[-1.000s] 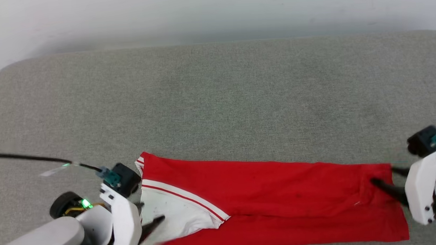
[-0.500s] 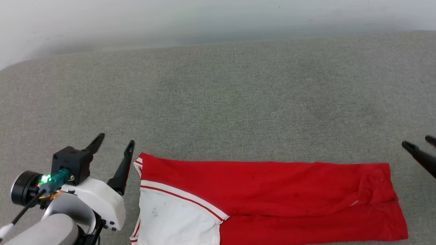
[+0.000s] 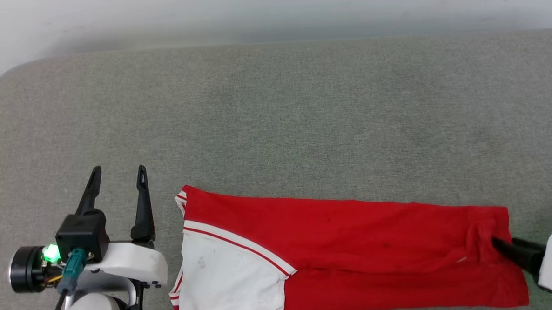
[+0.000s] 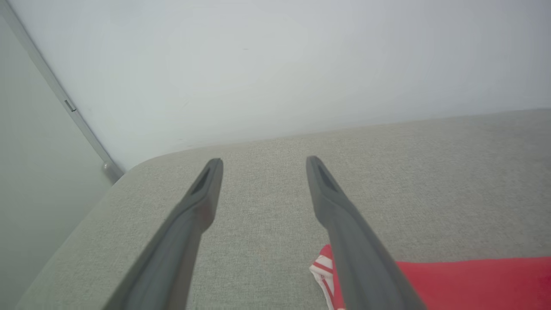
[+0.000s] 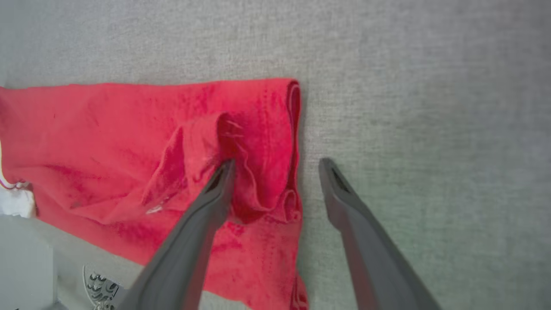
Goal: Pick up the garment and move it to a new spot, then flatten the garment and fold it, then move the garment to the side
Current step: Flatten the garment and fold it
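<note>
Jaws of right gripper [image 5: 276, 161] wide, straddling rumpled hem of red jersey-style T-shirt with white sleeve [image 3: 354, 235], nothing clamped. Shirt lies as long strip along near edge of grey fabric cushion [image 3: 274, 118]. Left gripper [image 3: 118, 169] wide, empty, beside sleeve end. Gather both hem layers before closing; bare cushion beyond gives room.

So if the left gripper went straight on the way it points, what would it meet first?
Nothing close: the left gripper points along bare grey cushion toward the white wall, which is probably what it would meet first. The red jersey lies off to its right.
</note>
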Robot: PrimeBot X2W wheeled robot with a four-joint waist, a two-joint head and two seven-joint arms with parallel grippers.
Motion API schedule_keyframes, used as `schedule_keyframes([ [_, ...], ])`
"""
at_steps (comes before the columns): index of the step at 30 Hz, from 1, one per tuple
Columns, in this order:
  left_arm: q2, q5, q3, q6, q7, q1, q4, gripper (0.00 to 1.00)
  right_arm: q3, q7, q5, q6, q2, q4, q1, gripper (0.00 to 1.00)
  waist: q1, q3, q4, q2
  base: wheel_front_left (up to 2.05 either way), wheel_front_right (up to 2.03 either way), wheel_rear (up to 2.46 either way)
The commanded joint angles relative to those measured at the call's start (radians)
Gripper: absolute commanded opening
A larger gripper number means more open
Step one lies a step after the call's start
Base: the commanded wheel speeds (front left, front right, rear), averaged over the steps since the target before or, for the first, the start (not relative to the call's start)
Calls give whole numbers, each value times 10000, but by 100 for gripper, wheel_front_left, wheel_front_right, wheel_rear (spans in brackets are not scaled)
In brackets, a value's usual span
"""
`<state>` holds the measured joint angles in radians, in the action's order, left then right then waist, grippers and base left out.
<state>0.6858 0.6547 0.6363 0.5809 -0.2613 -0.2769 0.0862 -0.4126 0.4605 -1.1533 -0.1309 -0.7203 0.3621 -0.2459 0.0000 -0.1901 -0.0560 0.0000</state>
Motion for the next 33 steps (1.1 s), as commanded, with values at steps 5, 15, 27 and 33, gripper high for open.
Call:
schedule_keyframes([
  [5, -1095, -1273, -1173, -295, -49, 972, -41, 100, -476, 850, -476, 4, 617, -41, 662, 100, 0, -146, -194, 0, 0, 0, 0],
  [15, -3125, -3595, -2961, -1115, -51, 2260, -49, 100, -1110, 1531, -646, 2, 1338, 86, 1126, 58, 0, -211, -282, 0, 0, 0, 0],
  [27, -4742, -5381, -4055, -2024, -51, 3454, -381, 100, -249, 1008, -566, 5, 670, 75, 406, 0, 0, 240, -184, 0, 0, 0, 0],
  [33, -5010, -5893, -4173, -2401, -50, 3764, -542, 100, 76, 1319, -317, 5, -331, -122, 310, 0, 0, 481, -206, 0, 0, 0, 0],
])
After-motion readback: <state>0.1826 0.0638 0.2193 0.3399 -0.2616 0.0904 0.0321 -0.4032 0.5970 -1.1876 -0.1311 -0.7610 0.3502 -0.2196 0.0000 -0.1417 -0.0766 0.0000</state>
